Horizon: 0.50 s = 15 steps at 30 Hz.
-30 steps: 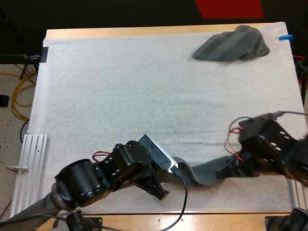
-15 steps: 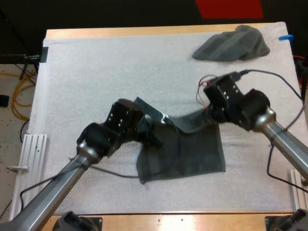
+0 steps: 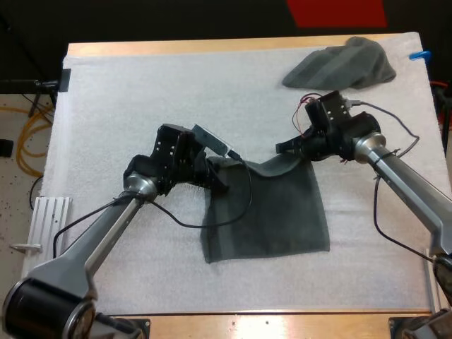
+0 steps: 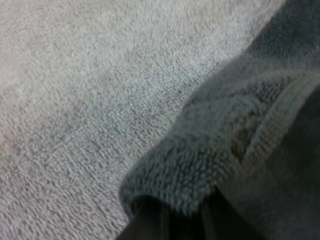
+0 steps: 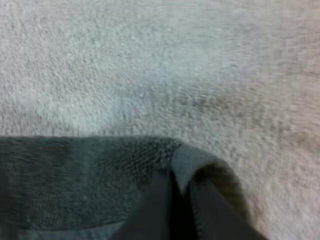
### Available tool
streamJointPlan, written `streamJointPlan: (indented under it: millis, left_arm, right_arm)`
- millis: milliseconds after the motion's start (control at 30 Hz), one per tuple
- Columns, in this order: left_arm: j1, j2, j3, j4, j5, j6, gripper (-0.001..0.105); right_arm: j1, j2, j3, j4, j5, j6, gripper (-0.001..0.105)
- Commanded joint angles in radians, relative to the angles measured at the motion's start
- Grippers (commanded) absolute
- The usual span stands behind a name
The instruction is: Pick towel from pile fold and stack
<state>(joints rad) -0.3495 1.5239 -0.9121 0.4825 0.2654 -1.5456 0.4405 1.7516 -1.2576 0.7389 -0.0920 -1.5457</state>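
Lying mostly flat in the middle of the white mat (image 3: pixel 141 106), toward its near right, the towel (image 3: pixel 272 212) now makes a rough dark grey-green rectangle. A second ago it hung in the air from both grippers over the mat's near part, and since half a second ago its far edge has been drawn a little farther away. That far edge sags in a shallow curve between two lifted corners. The left jaws are clenched on the far left corner, where the left wrist view shows looped terry pile and a flatter hem band rolled over the dark fingertips (image 4: pixel 142 227). The right jaws pinch the far right corner, the cloth puckered into a small fold around the fingertips (image 5: pixel 152 210). The mat itself is a pale, nubbly fabric. Well apart, at the mat's far right, a crumpled towel (image 3: pixel 342 65) sits in a soft mound. The wooden bench (image 3: pixel 212 46) shows as a strip beyond the mat.
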Motion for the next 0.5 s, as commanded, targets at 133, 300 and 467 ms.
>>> streamJointPlan:
  millis: [133,300,467]
  left_arm:
    - [0.0,0.05,-0.001,-0.026,-0.007,0.098,0.0]
    - [0.0,0.08,-0.001,-0.056,-0.112,0.099,0.0]
    - [0.0,0.08,-0.001,-0.083,-0.124,0.138,0.0]
  right_arm:
    - [-0.002,0.056,-0.003,-0.056,-0.024,0.042,0.0]
    - [-0.002,0.093,-0.003,-0.077,-0.024,0.107,0.0]
    - [-0.017,0.105,-0.003,-0.102,-0.146,0.124,0.0]
